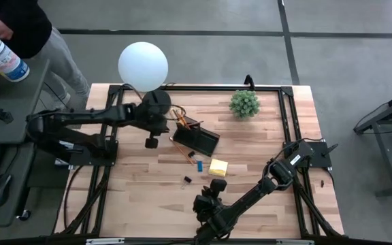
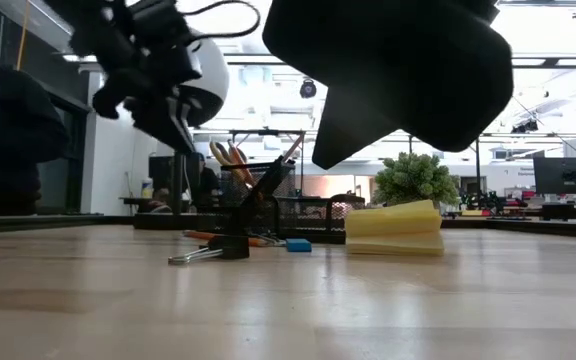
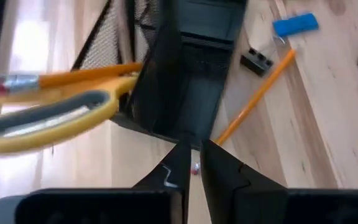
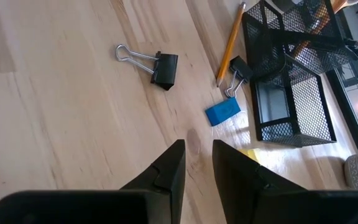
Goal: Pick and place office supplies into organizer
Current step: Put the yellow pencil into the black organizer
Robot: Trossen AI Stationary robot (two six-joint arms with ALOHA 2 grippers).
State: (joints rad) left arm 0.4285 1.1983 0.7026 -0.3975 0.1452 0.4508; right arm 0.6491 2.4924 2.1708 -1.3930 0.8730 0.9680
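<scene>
**Left gripper positioned just left of the organizer; right gripper hovering over bare table**

The organizer [image 1: 194,139] is located near the table's [image 1: 264,204] centre, just in front of the white globe lamp [image 1: 143,65]. Yellow-handled scissors [image 3: 48,115] and an orange pencil [image 3: 86,76] are seen standing in its taller section. The left gripper [image 3: 191,163] is held just left of the organizer, its fingers drawn narrow with only a slim gap; nothing is seen gripped.

On the tabletop beside the organizer, a second orange pencil [image 4: 230,43], a blue eraser [image 4: 222,112], two black binder clips [image 4: 164,67] and a yellow sticky-note pad [image 1: 218,167] are found.

The right gripper [image 4: 197,163] is suspended over bare wood near the front edge, fingers narrowly parted and empty.
</scene>
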